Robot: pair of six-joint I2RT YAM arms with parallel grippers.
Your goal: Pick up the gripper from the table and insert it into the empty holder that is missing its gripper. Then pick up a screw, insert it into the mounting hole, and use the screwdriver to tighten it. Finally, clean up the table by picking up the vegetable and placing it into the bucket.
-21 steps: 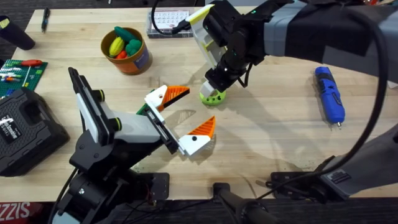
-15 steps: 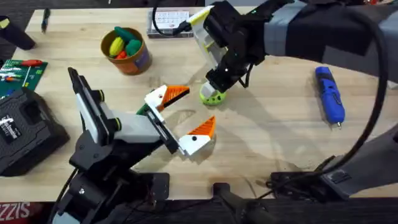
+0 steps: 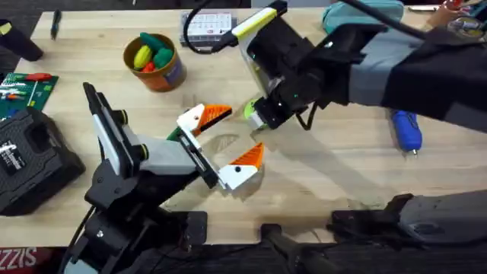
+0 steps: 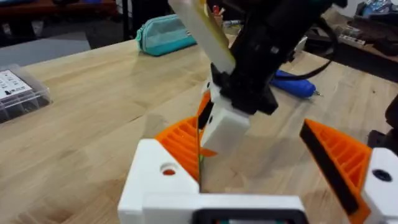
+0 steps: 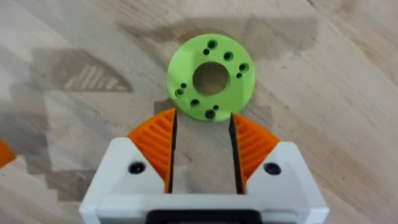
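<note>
The bucket (image 3: pixel 154 62) stood near the far left corner of the table (image 3: pixel 335 171), upright, with yellow, green and red toy vegetables (image 3: pixel 150 52) inside it. A green ring-shaped part (image 5: pixel 211 77) with a centre bore and several small holes lay flat on the table toward the middle, somewhat nearer the far edge. My right gripper (image 5: pixel 202 152) hung directly over it, fingers parted with a narrow gap between the orange ribbed pads (image 5: pixel 155 146), their tips at the rim of the ring; I could not tell whether they touched it, and they clasped nothing. My left gripper (image 3: pixel 224 141) was positioned just to the near-left side of that part, its white fingers spread wide and empty, one orange pad (image 3: pixel 215 113) close beside the right gripper and the other pad (image 3: pixel 249 156) nearer the front edge. From the left wrist camera, the right gripper's white fingertip (image 4: pixel 225 127) was seen just beyond my own open fingers. A blue electric screwdriver (image 3: pixel 405 129) lay toward the right edge, partly covered by the right arm. A clear compartment box (image 3: pixel 208 28) sat at the far edge beside the bucket, and a teal pouch (image 4: pixel 168 35) rested farther along that edge. A green mat (image 3: pixel 27 87) with small tools and a black case (image 3: pixel 30 156) occupied the left edge.
</note>
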